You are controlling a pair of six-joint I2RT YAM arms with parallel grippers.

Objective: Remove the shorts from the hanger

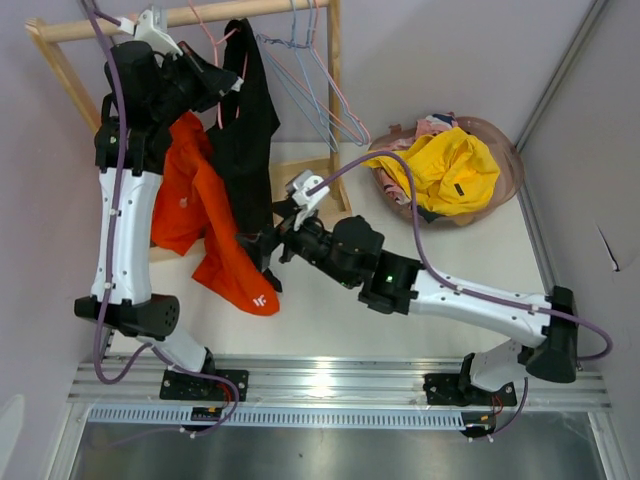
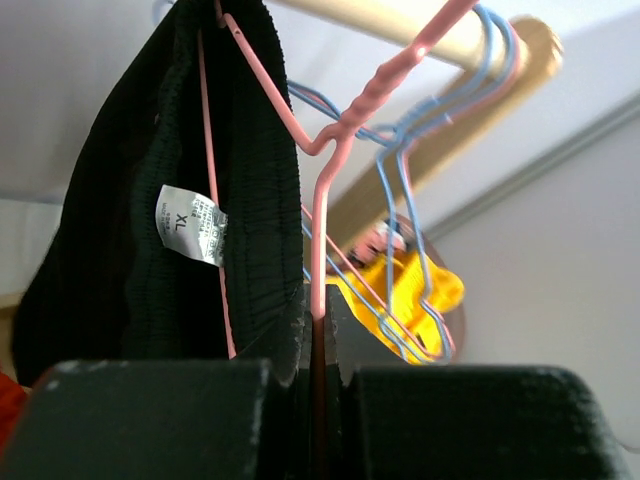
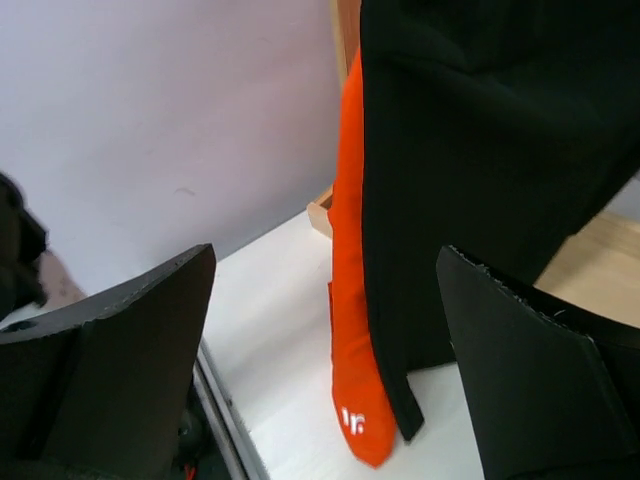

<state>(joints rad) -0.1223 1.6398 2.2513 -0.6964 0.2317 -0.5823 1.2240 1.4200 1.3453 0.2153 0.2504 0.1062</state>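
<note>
Pale lilac walls enclose a white tabletop — a wooden rack stands at the back.

Matt cloth shorts, smooth wooden rail

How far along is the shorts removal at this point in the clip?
Done: yellow shorts lie in the basket, and empty hangers hang on the rod. In hand: left gripper pinches the pink hanger carrying black shorts; right gripper is open by their hem. Left: those black shorts and the orange shorts.
</note>
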